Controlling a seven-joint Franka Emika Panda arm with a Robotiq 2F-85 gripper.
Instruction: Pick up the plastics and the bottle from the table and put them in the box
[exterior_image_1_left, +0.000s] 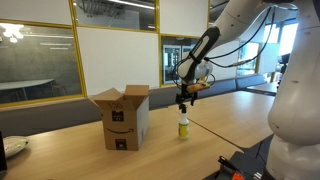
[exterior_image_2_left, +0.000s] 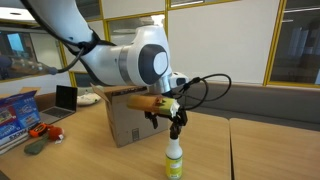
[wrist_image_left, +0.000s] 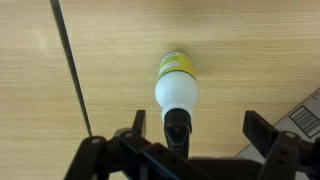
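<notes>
Gripper (wrist_image_left: 197, 125) wide open, nothing held, hovering just above bottle (wrist_image_left: 177, 80), upright mid-tabletop (wrist_image_left: 60, 60) near box (exterior_image_1_left: 125, 120). Bottle not yet picked. No other plastics near bottle, poss. boxed already, can't tell.

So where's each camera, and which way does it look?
An exterior view: beside the table, facing box and bottle; arm and white body show.
An exterior view: close up, facing bottle and box; arm fills it.
Wrist view: above, looking straight down at the bottle; open gripper shows.
All three share the bottle.
</notes>
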